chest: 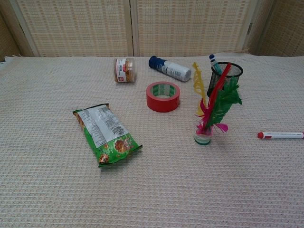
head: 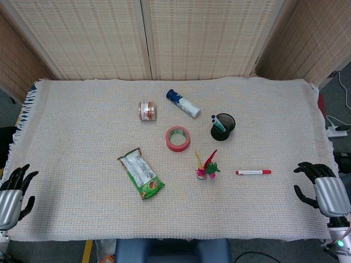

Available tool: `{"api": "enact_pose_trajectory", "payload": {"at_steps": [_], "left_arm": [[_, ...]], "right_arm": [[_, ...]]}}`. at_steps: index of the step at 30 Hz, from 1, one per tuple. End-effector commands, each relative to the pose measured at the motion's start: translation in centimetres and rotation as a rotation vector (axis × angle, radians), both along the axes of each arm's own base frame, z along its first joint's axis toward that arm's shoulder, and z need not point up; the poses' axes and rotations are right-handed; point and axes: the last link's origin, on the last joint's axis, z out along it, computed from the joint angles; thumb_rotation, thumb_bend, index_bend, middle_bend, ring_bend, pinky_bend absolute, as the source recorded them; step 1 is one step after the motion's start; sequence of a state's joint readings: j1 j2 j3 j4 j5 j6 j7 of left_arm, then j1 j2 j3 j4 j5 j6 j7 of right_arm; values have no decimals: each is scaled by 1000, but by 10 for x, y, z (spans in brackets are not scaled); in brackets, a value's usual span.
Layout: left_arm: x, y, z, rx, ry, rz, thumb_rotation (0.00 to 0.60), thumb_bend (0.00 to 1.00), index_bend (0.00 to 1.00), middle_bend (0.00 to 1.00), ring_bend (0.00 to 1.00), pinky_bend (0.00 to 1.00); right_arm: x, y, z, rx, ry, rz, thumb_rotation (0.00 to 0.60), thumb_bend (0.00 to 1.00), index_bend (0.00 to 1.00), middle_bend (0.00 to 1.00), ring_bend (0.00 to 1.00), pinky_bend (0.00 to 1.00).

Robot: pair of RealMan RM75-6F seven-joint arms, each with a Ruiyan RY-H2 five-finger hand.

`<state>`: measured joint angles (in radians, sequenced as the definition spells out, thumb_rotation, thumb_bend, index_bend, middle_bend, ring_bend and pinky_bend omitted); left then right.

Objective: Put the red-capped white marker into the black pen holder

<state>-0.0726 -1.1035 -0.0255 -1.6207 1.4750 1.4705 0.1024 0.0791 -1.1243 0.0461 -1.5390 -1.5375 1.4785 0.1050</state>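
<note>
The red-capped white marker (head: 253,172) (chest: 280,135) lies flat on the cloth at the right, pointing left-right. Behind it stands the black mesh pen holder (head: 223,126) (chest: 225,76) with a blue-capped pen inside. My right hand (head: 322,186) hovers at the table's right edge, right of the marker and apart from it, fingers spread and holding nothing. My left hand (head: 13,189) hovers at the far left edge, fingers apart and empty. Neither hand shows in the chest view.
A feather shuttlecock (head: 206,167) (chest: 212,107) stands left of the marker, in front of the holder. A red tape roll (head: 178,138), a green snack bag (head: 140,173), a small jar (head: 147,110) and a white bottle with a blue cap (head: 183,103) lie mid-table on the woven cloth (head: 82,126).
</note>
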Motion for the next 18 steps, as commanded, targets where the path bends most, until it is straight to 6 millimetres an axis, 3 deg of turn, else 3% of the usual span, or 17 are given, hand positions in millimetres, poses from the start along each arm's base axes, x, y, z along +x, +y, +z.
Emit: {"api": "enact_pose_trajectory", "payload": {"at_steps": [1,18], "left_arm": [[0,0,0,1,0,0,600,414,167,8,0,242],[6,-4,3,16,-7,-19,600,417,167,8,0,245]], "right_arm": [[-1,0,0,0,1,-2,600,276,385,271,290,222],[1,-2,-8,25,14,1,600,276,399,271,290,222]]}}
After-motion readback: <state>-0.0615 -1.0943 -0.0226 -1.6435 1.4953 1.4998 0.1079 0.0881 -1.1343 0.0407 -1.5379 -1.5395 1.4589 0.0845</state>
